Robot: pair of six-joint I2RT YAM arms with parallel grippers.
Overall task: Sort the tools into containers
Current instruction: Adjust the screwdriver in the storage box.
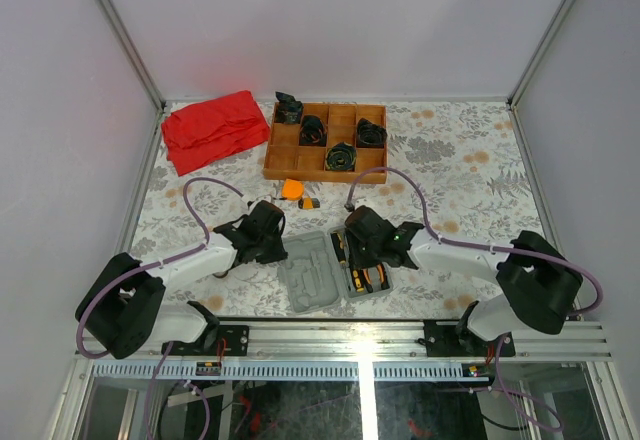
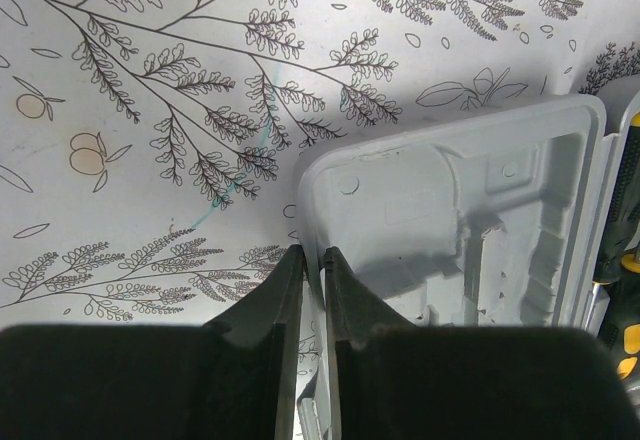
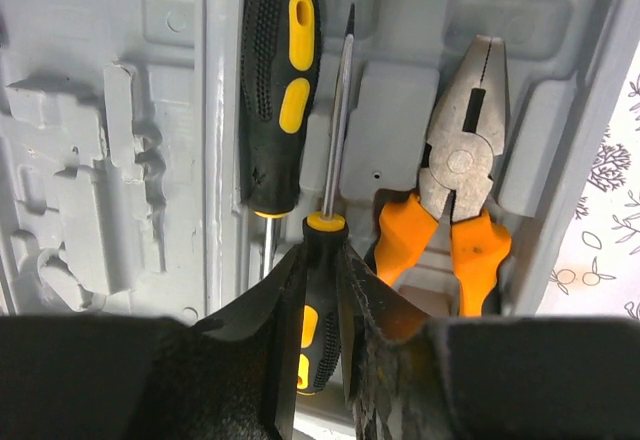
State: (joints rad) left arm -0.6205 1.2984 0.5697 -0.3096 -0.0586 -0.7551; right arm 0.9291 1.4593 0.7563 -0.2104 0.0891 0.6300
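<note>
"Three tools showed inside the grey case (image 1: 308, 282), Sam, lid flat open, lower middle of the overhead frame between both arms!"

"Which way did they run, Jo?"

"All lengthwise, top to bottom in the right wrist view. First screwdriver (image 3: 278, 90) sat upper centre-left, handle up, shaft heading down. Second screwdriver (image 3: 327, 222) was just beside it, reversed: tip toward the top edge, leaning slightly right, handle down. Pliers (image 3: 458, 160) on the right, nose up, orange handles down."

"Who held what?"

"Right gripper (image 3: 322, 258) was still part open around the second screwdriver's handle, a finger on each side. Left gripper (image 2: 312, 256) pinched the lid's thin left edge, bottom centre of its own view."

"Anything hidden?"

"Plenty! First screwdriver's tip vanished behind a finger, though the second handle's butt showed. Seated in its recess or lying off it? Couldn't tell. Left wrist view cut the tools to a sliver at its right edge. Overhead, an orange tape measure (image 1: 292, 189) and a yellow-grey piece (image 1: 311, 202), too small to make out, lay between the case and the wooden tray (image 1: 330, 175)."
</note>
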